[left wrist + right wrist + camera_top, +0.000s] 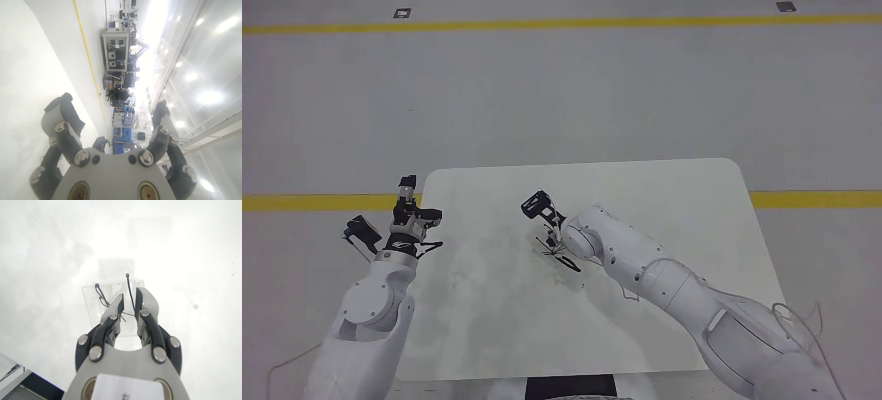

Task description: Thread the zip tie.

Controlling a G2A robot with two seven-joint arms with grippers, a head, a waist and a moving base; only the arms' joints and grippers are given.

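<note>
- Black-fingered left gripper [114,101]: its jaws are spread wide with nothing between them. In the top view its arm stands at the lower left of the frame, at the left edge of the table [662,200]. The forearm is raised and the gripper is aimed out past the table edge toward the room, not down at the work. Judged to be parked clear of the work, ready to take one end of a tie.
- Table: white, filling the centre of the top view. The work sits just left of centre.
- Clear plastic plate [88,302]: lies flat on the table and carries the ties. Judged to be a staging spot that keeps them in one known place.
- Second tie [99,291]: black, lying on the plate just beside the first. A thin tail crosses under the nearer finger.
- Zip tie [129,291]: black, lying on the plate with its head at the end away from the gripper. The strap runs back between the fingers, close along the ribbed pad of one. Whether it touches that pad cannot be told.
- Right gripper [130,294]: the fingers are apart and straddle the strap, not clamped on it. Judged to be placed to close on the strap partway along, leaving the head free for threading.
- Right arm: enters from the lower right of the top view and reaches to the table's centre. The wrist is bent downward over the plate.
</note>
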